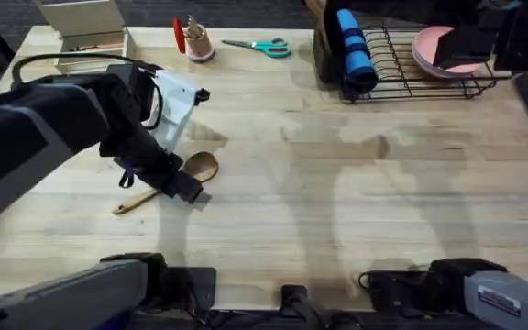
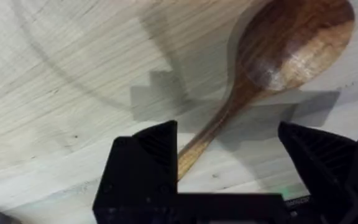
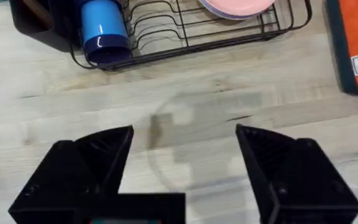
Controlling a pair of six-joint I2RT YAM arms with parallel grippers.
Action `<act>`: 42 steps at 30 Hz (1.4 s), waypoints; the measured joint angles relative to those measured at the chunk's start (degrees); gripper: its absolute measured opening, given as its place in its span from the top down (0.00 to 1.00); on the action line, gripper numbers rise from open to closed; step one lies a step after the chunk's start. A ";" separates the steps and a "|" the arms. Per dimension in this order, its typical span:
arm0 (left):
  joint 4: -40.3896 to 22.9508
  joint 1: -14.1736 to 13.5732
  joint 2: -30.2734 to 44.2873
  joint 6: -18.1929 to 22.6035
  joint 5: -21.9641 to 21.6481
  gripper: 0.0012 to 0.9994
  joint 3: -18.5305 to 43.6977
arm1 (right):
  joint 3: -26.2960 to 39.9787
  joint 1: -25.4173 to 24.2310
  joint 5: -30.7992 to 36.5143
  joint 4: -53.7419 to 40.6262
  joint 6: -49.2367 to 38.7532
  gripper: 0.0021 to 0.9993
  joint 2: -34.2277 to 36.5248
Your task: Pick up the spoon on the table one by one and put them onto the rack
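Observation:
A reddish-brown wooden spoon (image 1: 204,167) lies flat on the table (image 1: 337,202), left of centre, its handle running toward the front left. My left gripper (image 1: 186,188) is down over the handle just behind the bowl. In the left wrist view the spoon (image 2: 291,43) runs between the fingers of the left gripper (image 2: 229,134), which is open, one black finger (image 2: 157,149) against the handle. The black wire rack (image 1: 420,69) stands at the back right. My right gripper (image 3: 185,143) hangs open over bare table, with the rack (image 3: 185,31) ahead of it.
The rack holds a blue cup (image 1: 354,50), a pink plate (image 1: 438,50) and a black cutlery holder (image 1: 324,50) with something tan sticking out. Teal scissors (image 1: 259,46), a small cup of red tools (image 1: 195,41) and a beige organiser (image 1: 85,27) line the back edge.

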 joint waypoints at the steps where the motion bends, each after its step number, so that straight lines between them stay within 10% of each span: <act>1: 0.03 0.00 -0.01 0.00 0.00 0.01 0.00 | 0.00 0.00 0.00 0.12 -0.21 0.00 -0.01; 42: 2.84 0.00 0.00 1.35 -1.29 0.01 -1.84 | 0.00 0.00 0.00 1.17 -0.61 0.00 0.00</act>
